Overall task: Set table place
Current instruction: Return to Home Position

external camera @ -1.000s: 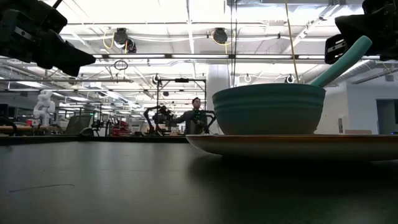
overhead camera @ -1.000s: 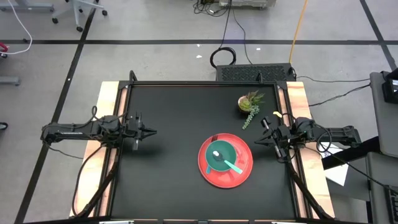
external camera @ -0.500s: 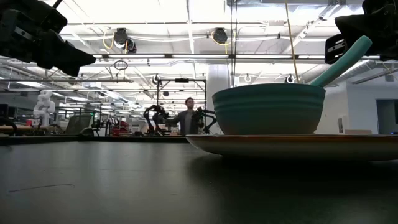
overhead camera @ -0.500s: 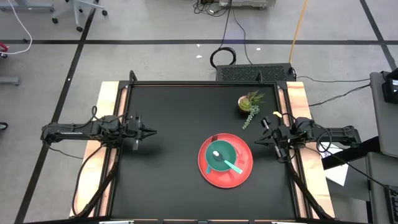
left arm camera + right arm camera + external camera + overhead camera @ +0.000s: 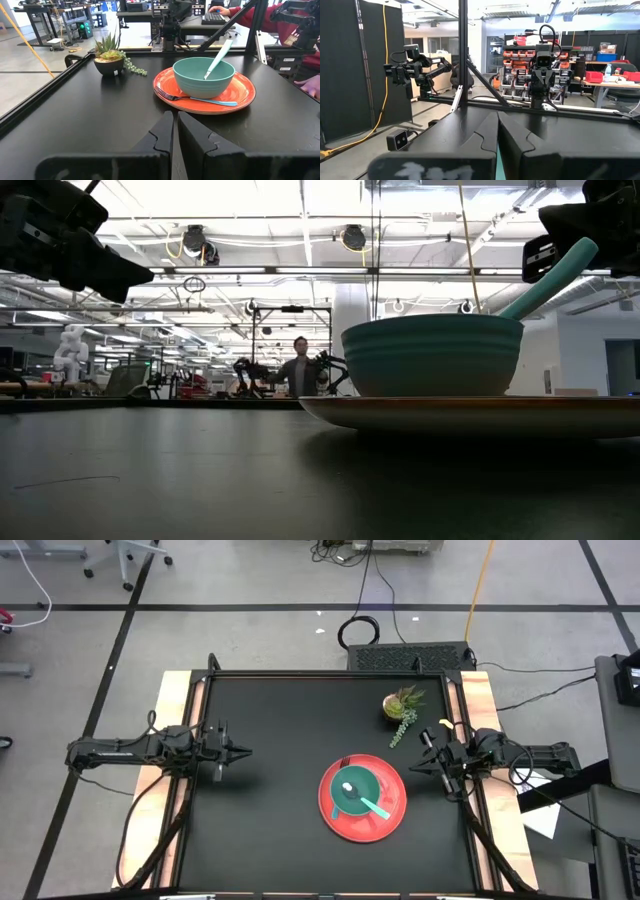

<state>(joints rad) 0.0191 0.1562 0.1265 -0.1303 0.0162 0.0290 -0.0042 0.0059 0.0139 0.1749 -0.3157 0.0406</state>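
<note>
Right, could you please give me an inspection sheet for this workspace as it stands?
Surface: matte black table with pale wood side strips.
Job's things: round red plate carries a teal bowl; teal-handled metal spoon leans in the bowl; teal-handled metal fork lies on the plate beside it.
Clutter: small green potted plant, apart from the plate.
Grippers: left gripper shut at the table's left side; right gripper shut at its right side; both empty.
Cables: black coiled cable and yellow cable beyond the table.
Surroundings: a person far off in the room.

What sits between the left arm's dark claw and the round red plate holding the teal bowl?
Nothing: the high view shows only bare matte black table between the left gripper and the round red plate.
</note>
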